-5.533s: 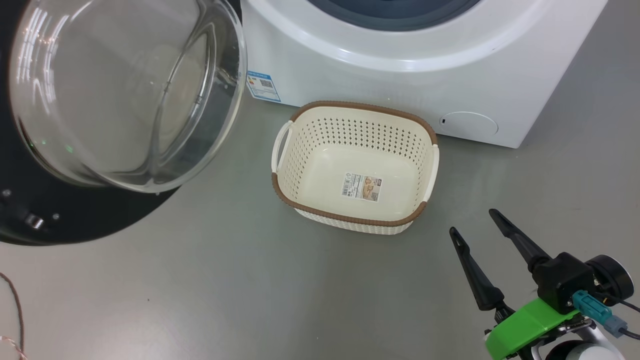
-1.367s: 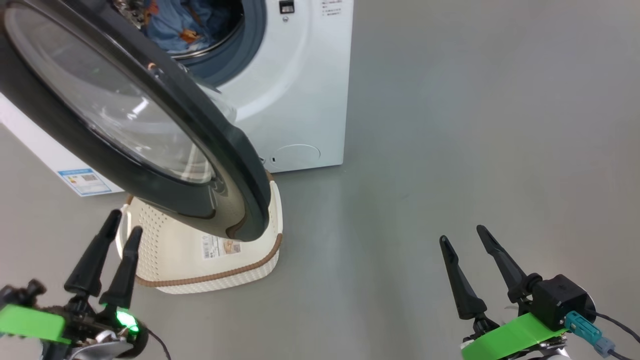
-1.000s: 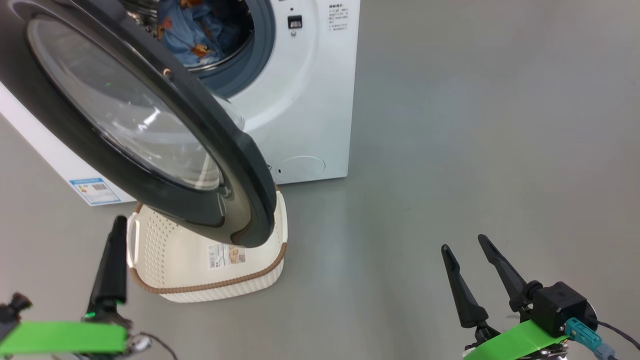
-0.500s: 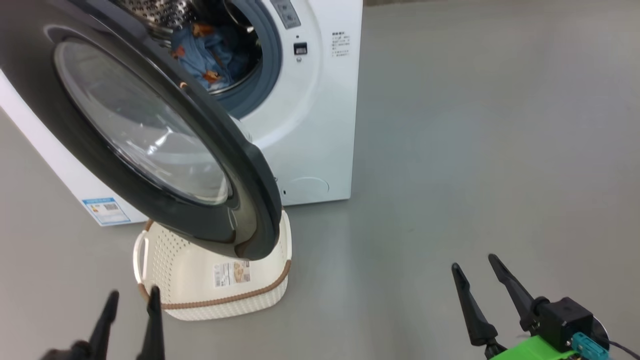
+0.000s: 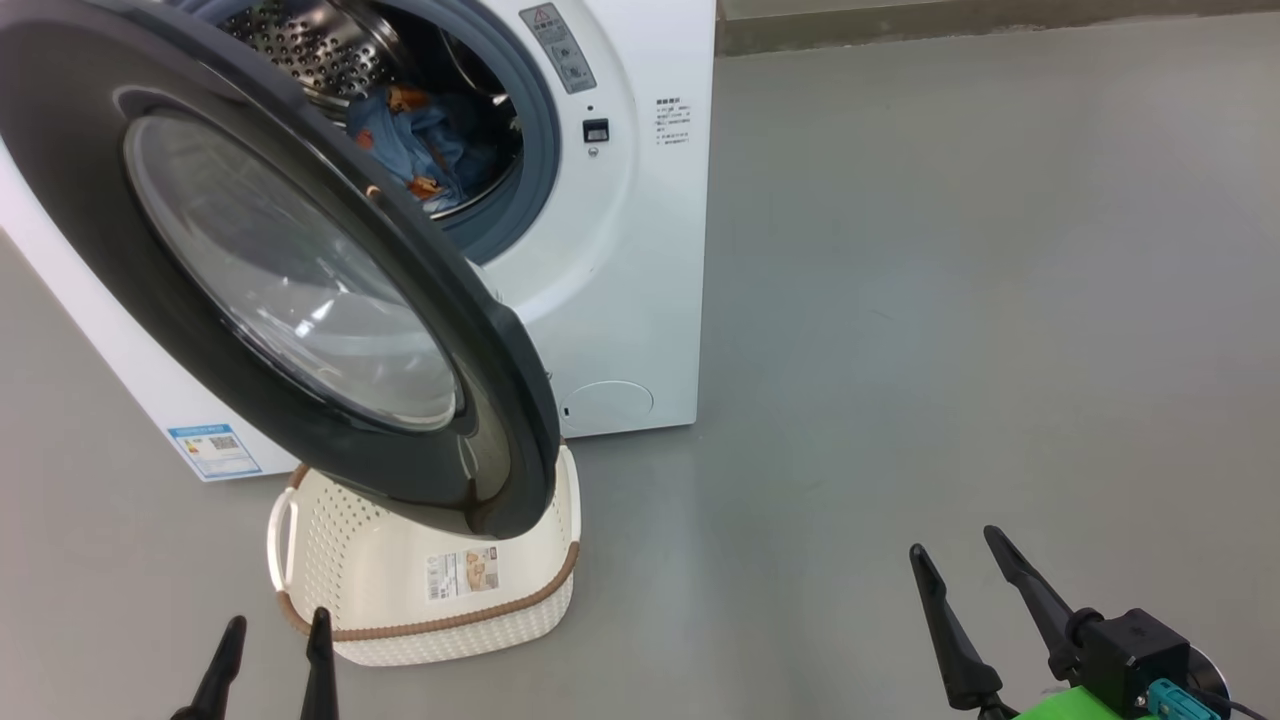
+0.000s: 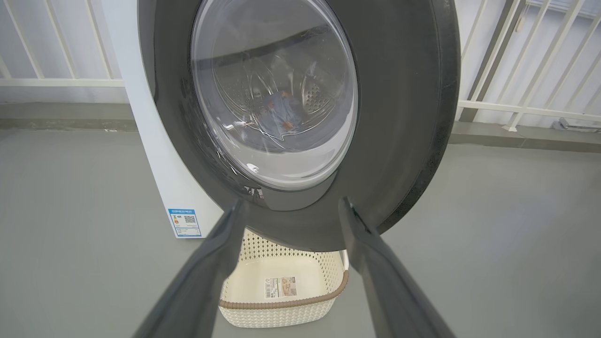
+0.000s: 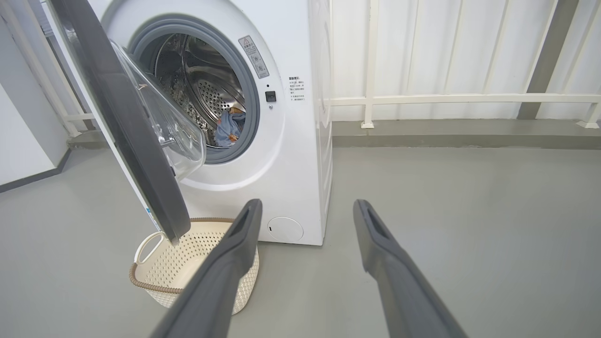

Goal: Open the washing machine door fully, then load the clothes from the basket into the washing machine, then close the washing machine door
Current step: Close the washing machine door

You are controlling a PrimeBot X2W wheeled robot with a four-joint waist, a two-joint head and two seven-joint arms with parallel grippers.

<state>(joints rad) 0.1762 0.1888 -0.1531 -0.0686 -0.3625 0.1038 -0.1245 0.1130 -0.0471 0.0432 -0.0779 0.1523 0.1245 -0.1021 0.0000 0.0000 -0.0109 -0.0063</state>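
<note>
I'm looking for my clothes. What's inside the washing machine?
Blue clothes with orange-brown patches lie in the steel drum of the washing machine. The half-open door covers part of the drum, so anything there is hidden.

At your eleven o'clock stands the white washing machine point(image 5: 620, 270), its door point(image 5: 300, 290) swung part-way out, black rim and glass bowl overhanging the basket point(image 5: 330, 545). The light blue clothes point(image 5: 420, 150) lie bunched low in the steel drum. At the door's six o'clock, the cream basket sits upright on the floor, label sticker showing on its bare bottom.
</note>
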